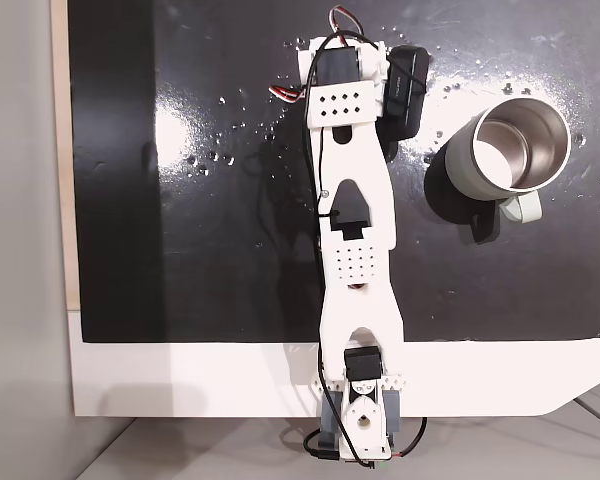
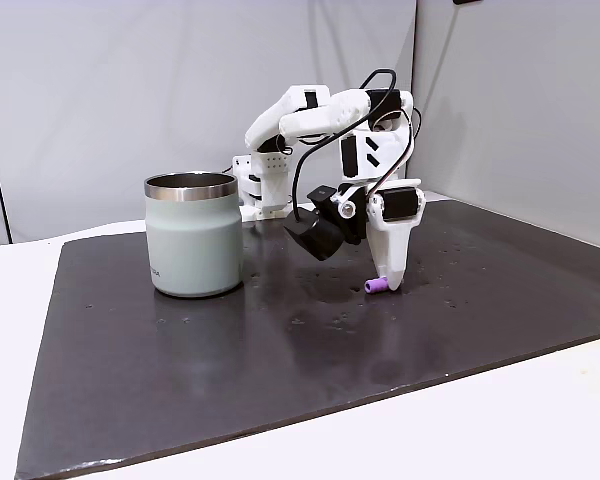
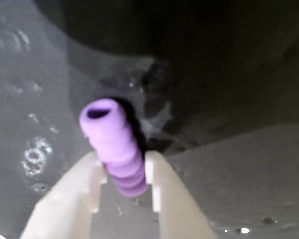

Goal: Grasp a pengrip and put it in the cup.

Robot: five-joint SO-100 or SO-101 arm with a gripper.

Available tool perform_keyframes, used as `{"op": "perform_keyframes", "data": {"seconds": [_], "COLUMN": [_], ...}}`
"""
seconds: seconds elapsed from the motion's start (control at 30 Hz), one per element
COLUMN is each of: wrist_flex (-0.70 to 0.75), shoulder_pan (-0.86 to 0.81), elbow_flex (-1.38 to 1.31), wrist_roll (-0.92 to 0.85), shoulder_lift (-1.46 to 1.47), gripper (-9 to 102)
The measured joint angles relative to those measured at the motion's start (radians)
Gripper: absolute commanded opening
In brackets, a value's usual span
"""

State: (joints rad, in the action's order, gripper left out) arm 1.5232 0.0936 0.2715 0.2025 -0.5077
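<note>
Tool closed in around the pengrip on the dark mat.

In the wrist view the tool (image 3: 123,174) stood narrow, both fingers flanking the ribbed purple pengrip (image 3: 114,144) near its lower end, seemingly touching it. The piece lay on the mat, well apart from the cup (image 2: 193,235). It looked light and soft; its ribs should resist slipping, so a gentle mid-body squeeze seemed best.

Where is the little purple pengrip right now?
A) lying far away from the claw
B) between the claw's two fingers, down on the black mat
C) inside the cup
B: in the wrist view the pengrip sits between the claw's two pale fingers, and in a fixed view it lies on the black mat, away from the cup.
</note>
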Motion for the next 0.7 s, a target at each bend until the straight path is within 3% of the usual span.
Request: {"op": "perform_keyframes", "data": {"seconds": [0.3, 0.7], "wrist_flex": [0.025, 0.091], "shoulder_pan": [-0.028, -0.106], "elbow_flex": [0.018, 0.229], "wrist_roll": [0.040, 0.097], "shoulder_lift": [-0.064, -0.528], "gripper": [0, 0]}}
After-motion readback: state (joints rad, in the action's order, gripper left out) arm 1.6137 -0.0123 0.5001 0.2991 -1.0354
